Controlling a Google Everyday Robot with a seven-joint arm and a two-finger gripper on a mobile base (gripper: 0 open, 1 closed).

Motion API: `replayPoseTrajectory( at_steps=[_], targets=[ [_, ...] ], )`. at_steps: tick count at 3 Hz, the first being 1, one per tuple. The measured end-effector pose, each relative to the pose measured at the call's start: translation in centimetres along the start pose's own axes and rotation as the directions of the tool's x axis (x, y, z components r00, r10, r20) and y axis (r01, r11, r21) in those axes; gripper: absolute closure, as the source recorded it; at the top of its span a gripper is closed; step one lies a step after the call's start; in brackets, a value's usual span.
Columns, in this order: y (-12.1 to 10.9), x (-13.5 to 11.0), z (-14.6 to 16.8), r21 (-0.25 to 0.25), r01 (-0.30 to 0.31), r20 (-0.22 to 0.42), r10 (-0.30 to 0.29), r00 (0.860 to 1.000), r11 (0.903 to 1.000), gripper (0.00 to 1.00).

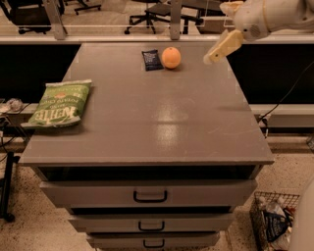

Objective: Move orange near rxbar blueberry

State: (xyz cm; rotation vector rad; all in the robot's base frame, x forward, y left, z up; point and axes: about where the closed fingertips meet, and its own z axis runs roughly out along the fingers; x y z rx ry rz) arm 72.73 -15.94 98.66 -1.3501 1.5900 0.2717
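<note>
The orange (171,58) rests on the far part of the grey cabinet top (162,112). It lies right beside the rxbar blueberry (151,60), a small dark navy wrapper to its left, about touching it. My gripper (219,36) hangs in the air to the right of the orange, near the cabinet's far right corner, a clear gap away from the fruit. It is open and holds nothing; one beige finger (223,46) points down and to the left.
A green chip bag (58,104) lies at the left edge of the cabinet top. Drawers (149,195) face the front. A wire basket (274,220) stands on the floor at the lower right. Office chairs (152,12) stand behind a rail.
</note>
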Motion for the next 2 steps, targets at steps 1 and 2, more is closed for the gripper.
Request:
replayPoseTrajectory(
  at_steps=[1, 2],
  targets=[
    [0.68, -1.35, -4.55, 0.015, -0.001, 0.077, 0.0, 0.997, 0.9999, 0.0],
    [0.74, -1.31, -5.17, 0.019, -0.007, 0.087, 0.005, 0.996, 0.9998, 0.0]
  ],
)
